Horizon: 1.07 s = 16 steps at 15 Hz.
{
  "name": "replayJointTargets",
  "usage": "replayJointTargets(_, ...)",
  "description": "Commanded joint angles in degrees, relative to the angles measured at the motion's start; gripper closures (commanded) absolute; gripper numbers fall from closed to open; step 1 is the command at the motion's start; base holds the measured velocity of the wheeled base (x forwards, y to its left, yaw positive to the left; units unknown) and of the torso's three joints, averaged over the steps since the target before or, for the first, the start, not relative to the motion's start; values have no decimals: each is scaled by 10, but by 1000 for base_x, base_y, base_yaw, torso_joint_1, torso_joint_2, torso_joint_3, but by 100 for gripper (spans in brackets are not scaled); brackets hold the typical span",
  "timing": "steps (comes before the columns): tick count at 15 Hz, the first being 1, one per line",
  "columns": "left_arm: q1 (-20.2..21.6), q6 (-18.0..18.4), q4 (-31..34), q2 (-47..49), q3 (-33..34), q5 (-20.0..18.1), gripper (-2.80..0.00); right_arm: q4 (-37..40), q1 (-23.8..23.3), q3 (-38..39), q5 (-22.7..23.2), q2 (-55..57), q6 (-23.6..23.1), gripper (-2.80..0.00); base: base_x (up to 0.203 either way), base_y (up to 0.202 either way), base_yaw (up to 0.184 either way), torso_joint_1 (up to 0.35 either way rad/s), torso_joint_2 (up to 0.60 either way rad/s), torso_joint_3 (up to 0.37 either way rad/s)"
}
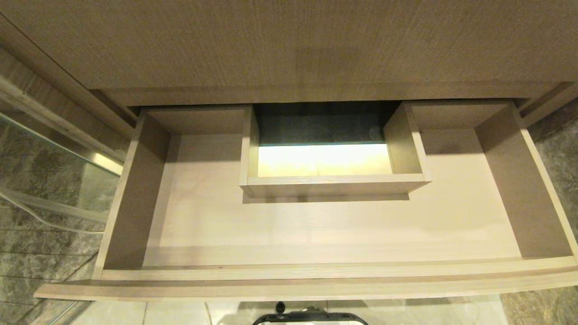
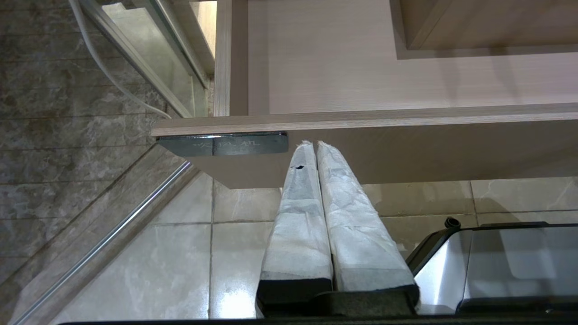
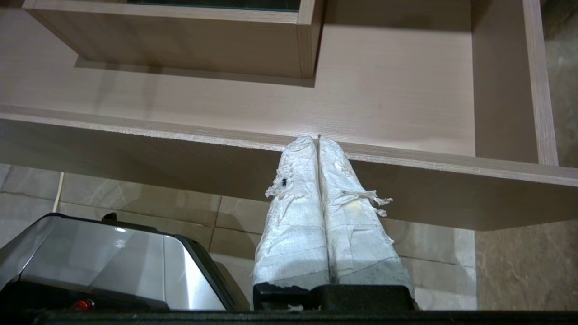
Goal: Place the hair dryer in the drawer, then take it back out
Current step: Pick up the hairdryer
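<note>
The drawer (image 1: 316, 234) stands pulled wide open below me, a shallow light wood-grain box with a rectangular boxed cut-out (image 1: 334, 185) in its middle; nothing lies on its floor. The hair dryer is out of view. In the left wrist view the left gripper (image 2: 313, 143) hangs shut and empty below the drawer's front (image 2: 406, 149). My right gripper (image 3: 317, 138) is likewise shut on nothing, its white-wrapped fingers (image 3: 295, 212) pressed together below the drawer's front (image 3: 135, 153). Neither arm shows in the head view.
A taller wood panel (image 1: 289, 40) rises above the drawer. A glass partition with a metal rail (image 1: 54, 149) and dark stone tiles (image 1: 27, 253) stand to the left. The robot's black and silver base (image 1: 311, 318) sits on pale floor tiles under the drawer front. A dark label plate (image 2: 226, 145) is on the drawer front.
</note>
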Motion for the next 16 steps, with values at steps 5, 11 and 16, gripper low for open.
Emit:
replayJointTargets(5,0,0,0,0,1,0,0,0,0,23,-1,-21,1,0,4,6,-110,2,3,1)
replayJointTargets(11,0,0,0,0,1,0,0,0,0,23,0,-21,0,0,0,5,-99,0,3,1)
replayJointTargets(16,0,0,0,0,1,0,0,0,0,23,-2,-21,1,0,0,0,0,0,0,0)
